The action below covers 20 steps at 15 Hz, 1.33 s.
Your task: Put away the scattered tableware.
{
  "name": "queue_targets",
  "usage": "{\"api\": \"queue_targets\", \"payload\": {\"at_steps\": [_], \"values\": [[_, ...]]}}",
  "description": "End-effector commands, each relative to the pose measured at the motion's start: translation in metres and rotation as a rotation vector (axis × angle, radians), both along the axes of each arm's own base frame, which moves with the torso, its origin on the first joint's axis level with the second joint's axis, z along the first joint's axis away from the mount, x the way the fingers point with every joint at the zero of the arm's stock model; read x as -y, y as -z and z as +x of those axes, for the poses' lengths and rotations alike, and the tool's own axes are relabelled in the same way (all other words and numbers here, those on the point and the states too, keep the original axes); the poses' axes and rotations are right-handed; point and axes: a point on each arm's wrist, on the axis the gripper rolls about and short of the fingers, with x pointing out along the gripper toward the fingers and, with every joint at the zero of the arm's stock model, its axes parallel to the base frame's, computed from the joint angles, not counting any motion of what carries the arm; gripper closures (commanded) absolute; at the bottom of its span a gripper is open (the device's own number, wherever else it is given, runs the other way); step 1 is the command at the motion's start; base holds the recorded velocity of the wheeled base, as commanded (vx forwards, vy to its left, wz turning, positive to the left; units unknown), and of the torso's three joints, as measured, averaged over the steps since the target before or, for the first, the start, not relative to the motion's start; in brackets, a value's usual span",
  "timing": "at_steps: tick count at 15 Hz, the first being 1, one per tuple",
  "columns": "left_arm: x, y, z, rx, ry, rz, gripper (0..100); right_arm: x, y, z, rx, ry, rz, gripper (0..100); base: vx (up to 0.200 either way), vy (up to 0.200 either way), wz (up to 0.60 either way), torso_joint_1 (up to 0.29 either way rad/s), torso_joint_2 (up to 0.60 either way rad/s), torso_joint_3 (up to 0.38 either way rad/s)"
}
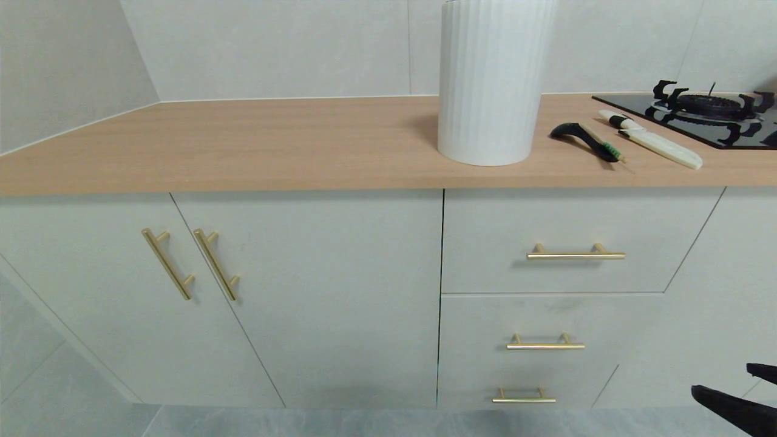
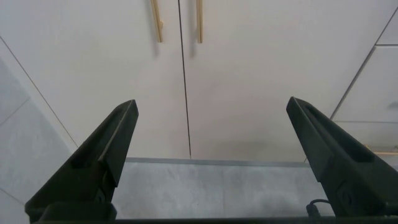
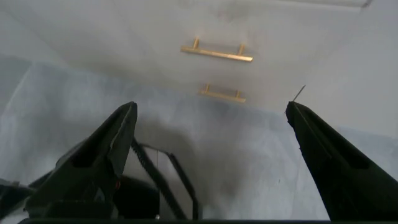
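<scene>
Wooden countertop (image 1: 243, 145): carries all the tableware toward its right end; its left stretch is bare wood.
White ribbed holder (image 1: 490, 85): stands upright near the front edge, right of the middle.
Black-handled utensil (image 1: 586, 141): lies flat just beside the holder, on the side nearer the right end, with a green bit at its tip.
White utensil (image 1: 655, 144): long and pale with a dark band, lying flat between the black-handled utensil and the stove (image 1: 710, 112) at the far right corner.
Left gripper (image 2: 211, 107): jaws spread wide with nothing between them, low in front of the cabinet doors (image 2: 249, 74).
Right gripper (image 3: 210, 111): likewise spread wide and empty, low before the drawers (image 3: 280, 31).
Progress: by my reading nothing is put away yet. Both utensils lie loose, all three drawers (image 1: 546, 224) are closed, and neither arm is near the countertop.
Hidden: the holder's top is cut off, so its contents cannot be seen. What kind of tool each utensil is stays unclear, as does whether the two touch.
</scene>
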Motion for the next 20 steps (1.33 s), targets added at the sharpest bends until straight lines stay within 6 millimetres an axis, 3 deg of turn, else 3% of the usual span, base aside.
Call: {"api": "queue_targets", "payload": {"at_steps": [1, 5, 9, 11, 16, 20], "values": [[0.0, 0.0, 0.0, -0.001, 0.0, -0.001, 0, -0.008, 0.016, 0.048, -0.145, -0.015, -0.029, 0, 0.0, 0.0, 0.0, 0.0, 0.0, 0.0], [0.0, 0.0, 0.0, -0.001, -0.002, -0.001, 0, -0.016, 0.047, 0.089, -0.245, -0.016, -0.068, 0, 0.0, 0.0, 0.0, 0.0, 0.0, 0.0], [0.0, 0.0, 0.0, -0.001, -0.002, -0.001, 0, -0.03, 0.062, 0.12, -0.241, -0.01, -0.115, 0, 0.0, 0.0, 0.0, 0.0, 0.0, 0.0], [0.0, 0.0, 0.0, -0.001, -0.002, -0.001, 0, -0.033, 0.087, 0.14, -0.293, 0.056, -0.185, 0, 0.0, 0.0, 0.0, 0.0, 0.0, 0.0], [0.0, 0.0, 0.0, -0.001, 0.0, -0.001, 0, -0.042, 0.124, 0.189, -0.127, 0.112, -0.175, 0, 0.0, 0.0, 0.0, 0.0, 0.0, 0.0], [0.0, 0.0, 0.0, -0.001, -0.002, -0.001, 0, -0.043, 0.13, 0.198, -0.094, 0.156, -0.187, 0, 0.0, 0.0, 0.0, 0.0, 0.0, 0.0]]}}
